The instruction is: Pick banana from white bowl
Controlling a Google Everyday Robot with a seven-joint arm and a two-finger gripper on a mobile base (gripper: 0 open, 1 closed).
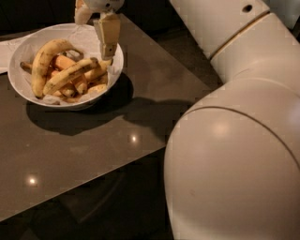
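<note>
The white bowl (21, 51) stands on the table at the upper left, lined with white paper and holding several bananas. The banana (70, 75), gently curved with dark speckles, lies across the middle of the pile, its dark tip pointing right. A bigger hooked banana (43, 60) lies at the left, with shorter orange-toned ones beneath. My gripper (93, 40) hangs over the bowl's right side, open. One finger (108, 35) points down with its tip just above the banana's right end. The other finger (80, 13) is higher, at the bowl's far rim.
The dark brown table (93, 154) has its right edge running diagonally and its front edge at the lower left. A white napkin (4, 49) lies left of the bowl. My arm's large white shells (234, 154) fill the right half of the view.
</note>
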